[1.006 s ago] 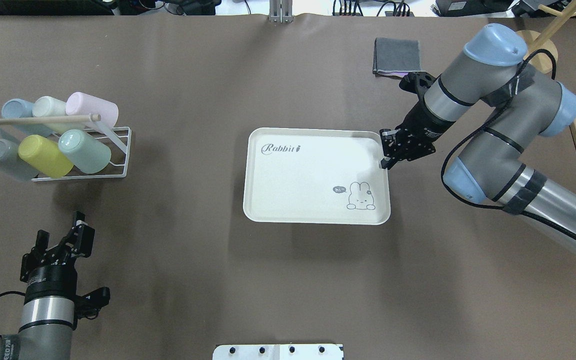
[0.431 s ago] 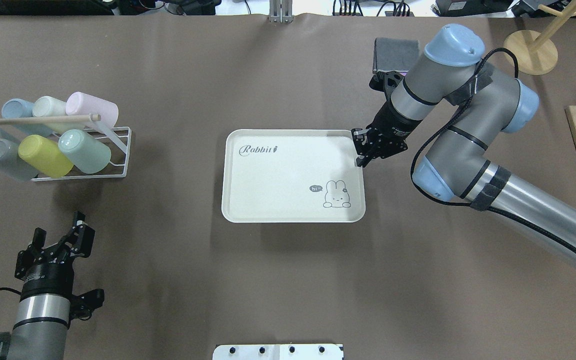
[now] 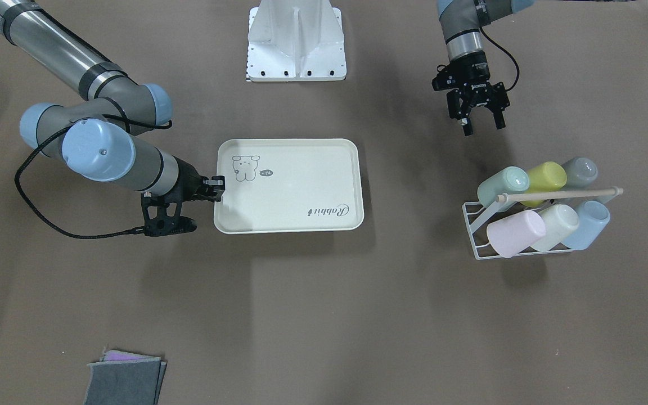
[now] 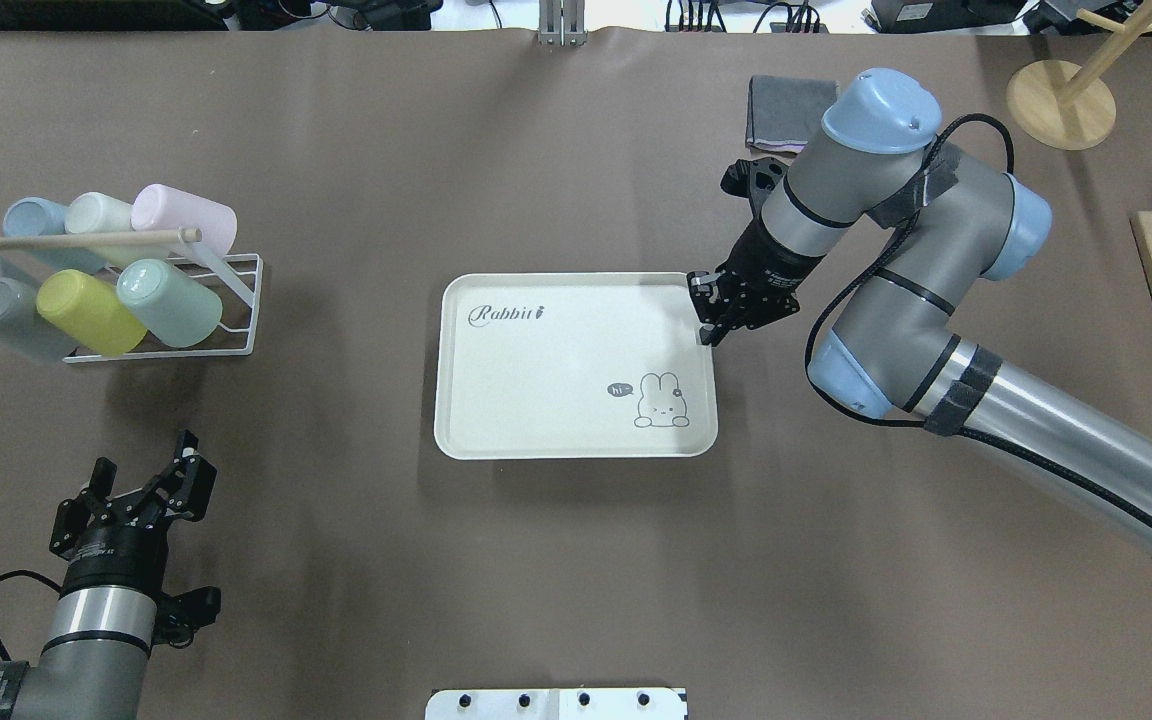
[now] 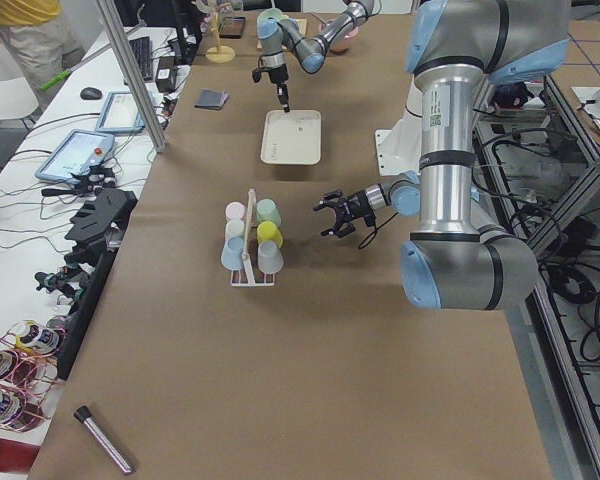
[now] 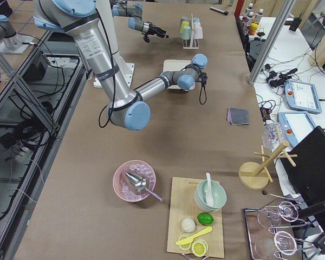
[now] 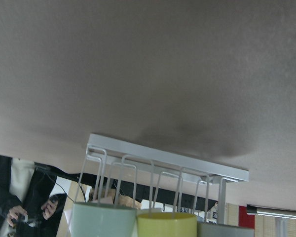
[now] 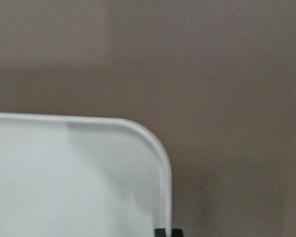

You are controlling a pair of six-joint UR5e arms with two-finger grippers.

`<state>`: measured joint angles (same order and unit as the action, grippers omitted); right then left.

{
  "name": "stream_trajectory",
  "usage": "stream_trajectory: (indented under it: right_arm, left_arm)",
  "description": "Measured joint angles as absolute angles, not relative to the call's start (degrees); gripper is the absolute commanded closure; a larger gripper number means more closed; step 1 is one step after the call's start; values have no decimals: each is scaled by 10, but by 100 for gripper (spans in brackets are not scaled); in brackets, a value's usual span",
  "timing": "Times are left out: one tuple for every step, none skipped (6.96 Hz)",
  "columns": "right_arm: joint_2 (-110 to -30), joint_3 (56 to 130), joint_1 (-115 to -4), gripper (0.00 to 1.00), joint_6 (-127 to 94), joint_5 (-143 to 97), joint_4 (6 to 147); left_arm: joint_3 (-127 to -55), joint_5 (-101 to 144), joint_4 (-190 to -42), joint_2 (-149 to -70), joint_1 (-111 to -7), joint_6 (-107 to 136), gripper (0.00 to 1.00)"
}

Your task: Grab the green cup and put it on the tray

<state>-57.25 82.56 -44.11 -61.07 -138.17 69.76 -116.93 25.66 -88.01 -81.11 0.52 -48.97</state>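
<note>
Right gripper (image 4: 708, 328) clamped on tray (image 4: 556, 395) rim. Left gripper (image 4: 148, 468) spread open, holding nothing. Green cup (image 4: 168, 303) lies in rack (image 4: 241, 345) ahead of it.

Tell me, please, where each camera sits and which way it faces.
Front-facing: across the table, facing the robot, steeply down; both arms.
Overhead: behind the robot, looking forward and down; both arms.
Exterior left: table's left end; left arm near.
Exterior right: table's right end; right arm near.
Left wrist: faces the rack and green cup; no fingers.
Right wrist: faces the tray corner; two fingertips.
Shared: front-facing and overhead both show tray and rack.
</note>
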Motion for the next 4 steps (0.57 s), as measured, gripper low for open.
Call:
stream_trajectory:
  right_arm:
    - [-572, 824, -439, 100, -612, -1379, 697]
    - [-572, 821, -437, 100, -612, -1375, 697]
    - [-571, 818, -435, 100, -613, -1371, 697]
    - [-567, 816, -432, 100, -613, -1366, 697]
  left_arm:
    - [-1169, 256, -895, -817, 1, -516, 2]
    - [-1168, 255, -921, -822, -4, -550, 2]
    - [-1166, 254, -952, -825, -9, -589, 2]
    - [-1162, 253, -978, -828, -17, -621, 2]
